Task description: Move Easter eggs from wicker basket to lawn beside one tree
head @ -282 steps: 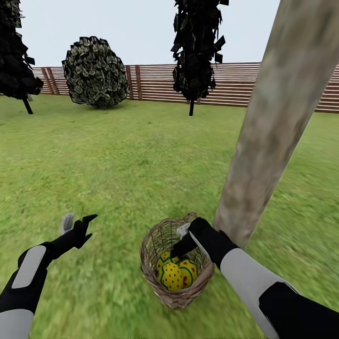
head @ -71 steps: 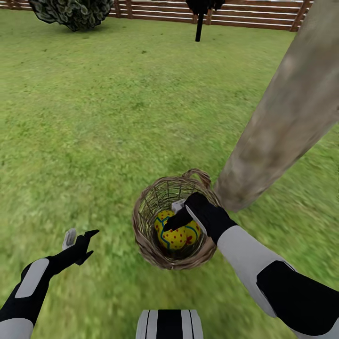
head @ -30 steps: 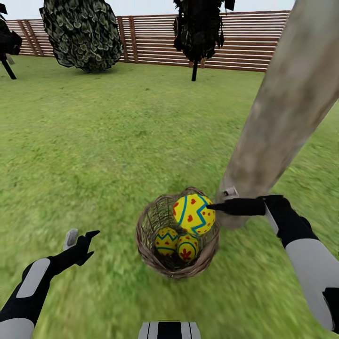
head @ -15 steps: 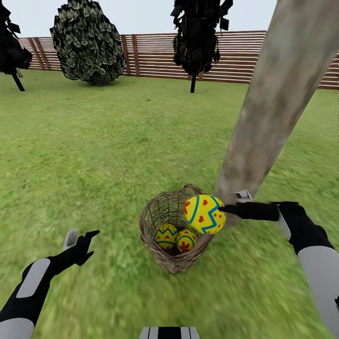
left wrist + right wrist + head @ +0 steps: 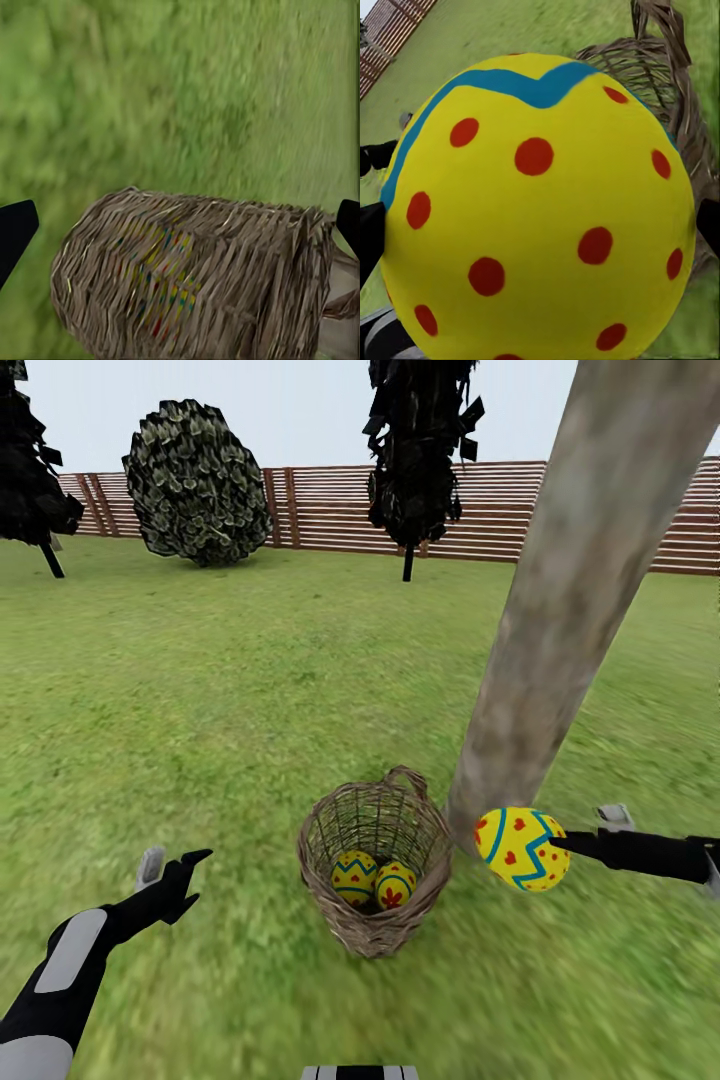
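left gripper (image 5: 165,863) hovers at about 8 o'clock in the head view, fingers spread apart, nothing between them, low over the lawn (image 5: 230,690) and well apart from the wicker basket (image 5: 375,875). its wrist camera looks at the basket's woven side (image 5: 195,277), with egg colours showing through the weave.

basket stands on the grass at about 6 o'clock, just beside the foot of the tree (image 5: 560,610). two easter eggs (image 5: 374,880) lie in its bottom, touching each other.

third egg (image 5: 521,848), at about 4 o'clock, is clear of the basket rim and held off the grass, in front of the trunk base. right gripper (image 5: 560,845) is closed on this egg (image 5: 536,210) at its right side; the head view shows one dark finger and a pale one reaching to it, and contact looks to be near the fingertips.

risks, as judged:
- hold looks shallow on a round smooth shell; a quick swing or tilt could squeeze it out.
- released from height, it may roll off from the tree.
- lowering close by could knock the trunk or tip the basket.
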